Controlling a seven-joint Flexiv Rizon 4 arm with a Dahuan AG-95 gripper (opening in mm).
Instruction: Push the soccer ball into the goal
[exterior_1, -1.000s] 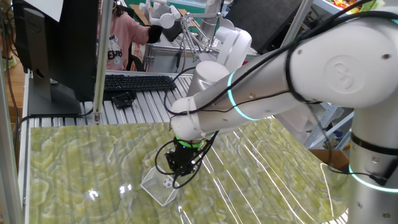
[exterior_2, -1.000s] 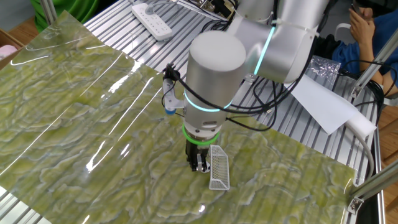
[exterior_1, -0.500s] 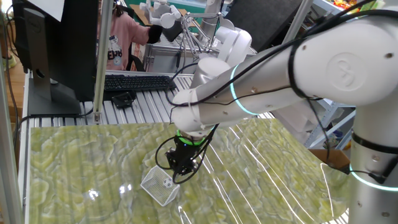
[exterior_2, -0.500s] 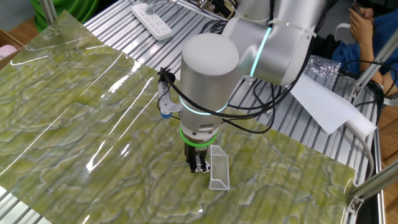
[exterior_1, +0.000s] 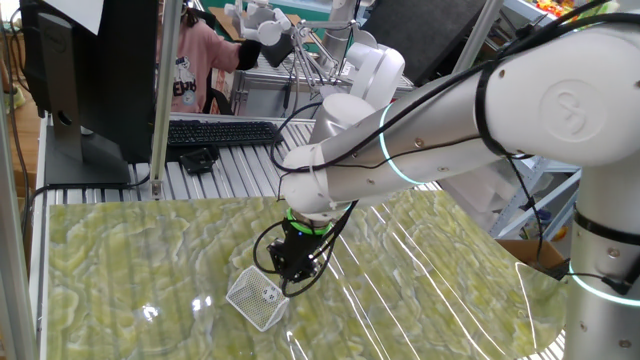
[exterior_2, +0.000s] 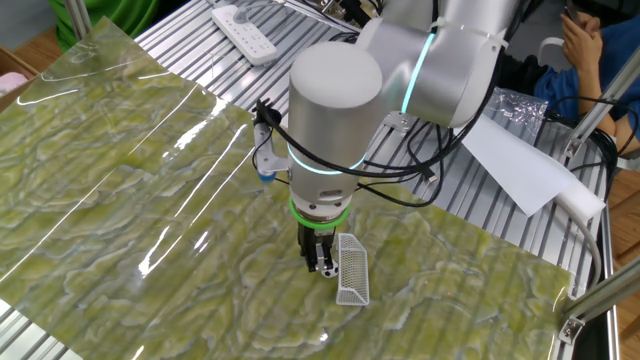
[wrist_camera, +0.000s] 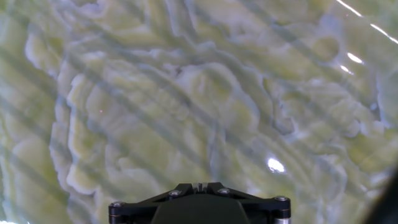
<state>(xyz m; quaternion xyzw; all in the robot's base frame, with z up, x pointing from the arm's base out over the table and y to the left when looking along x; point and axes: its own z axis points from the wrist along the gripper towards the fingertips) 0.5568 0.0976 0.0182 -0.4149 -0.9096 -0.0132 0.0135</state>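
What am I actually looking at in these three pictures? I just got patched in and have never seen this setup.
A white robot arm works over a table covered with a green marbled mat. Two pictures come from fixed cameras on different sides of the table; the third comes from a camera on the arm's hand, looking down along the fingers, and shows only the mat and the black edge of the hand.

The black gripper at the arm's tip is down near the mat, right beside the goal, a small white wire-mesh net. In one fixed view the soccer ball, a tiny white ball with dark patches, shows within the mesh. The fingers are closed; whether they hold the ball is unclear. A keyboard lies behind.
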